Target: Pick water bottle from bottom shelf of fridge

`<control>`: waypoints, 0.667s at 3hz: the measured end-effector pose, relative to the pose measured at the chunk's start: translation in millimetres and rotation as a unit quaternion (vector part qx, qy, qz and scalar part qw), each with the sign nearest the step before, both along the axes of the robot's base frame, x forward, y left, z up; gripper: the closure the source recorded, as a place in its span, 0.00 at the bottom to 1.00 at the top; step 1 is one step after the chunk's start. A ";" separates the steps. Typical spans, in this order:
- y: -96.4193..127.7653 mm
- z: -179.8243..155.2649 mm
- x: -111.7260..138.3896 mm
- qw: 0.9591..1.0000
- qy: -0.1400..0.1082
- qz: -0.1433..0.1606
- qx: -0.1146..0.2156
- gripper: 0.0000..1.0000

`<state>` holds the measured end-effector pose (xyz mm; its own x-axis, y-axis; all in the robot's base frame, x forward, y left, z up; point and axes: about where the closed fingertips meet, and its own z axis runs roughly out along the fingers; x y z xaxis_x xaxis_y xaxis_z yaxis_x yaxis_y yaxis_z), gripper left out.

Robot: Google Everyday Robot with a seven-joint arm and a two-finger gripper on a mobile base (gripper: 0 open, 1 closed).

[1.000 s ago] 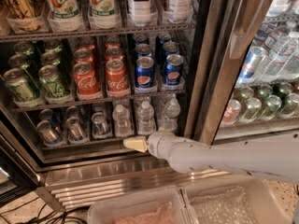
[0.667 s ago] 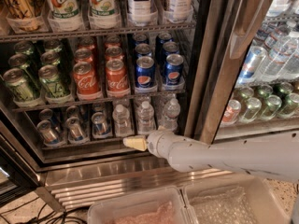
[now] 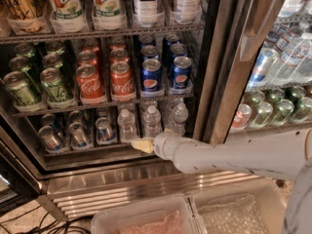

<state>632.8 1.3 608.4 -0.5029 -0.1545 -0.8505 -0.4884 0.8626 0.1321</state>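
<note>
- Hand (image 3: pixel 142 145): a pale tan tip on a white arm (image 3: pixel 229 155) that reaches in from the right. It sits low at the front edge of the bottom shelf (image 3: pixel 87 156) of the open fridge (image 3: pixel 214 72). It is wide open, and it holds nothing that can be seen.
- Water bottle (image 3: pixel 151 122): small and clear, just behind and above the hand. It stands upright, long axis vertical, white cap pointing up. No label can be read on it.
- Two like bottles (image 3: pixel 127 126) stand beside it, one on each side, also upright.
- Silver-blue cans (image 3: pixel 78 133) stand left of the hand on the same shelf. Their writing is too small to read.
- One shelf above the hand: red cans (image 3: pixel 122 81) with white "Coca-Cola" script, blue cans (image 3: pixel 151 75) with the Pepsi globe, and green cans (image 3: pixel 53 84) further left.
- Higher still: tall bottles (image 3: pixel 146 1), one reading "TEA".
</note>
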 end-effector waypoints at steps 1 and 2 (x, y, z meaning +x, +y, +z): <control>-5.6 -0.3 10.6 1.000 -0.003 -0.007 -0.008 0.15; -11.7 0.4 20.6 1.000 -0.008 -0.014 -0.014 0.17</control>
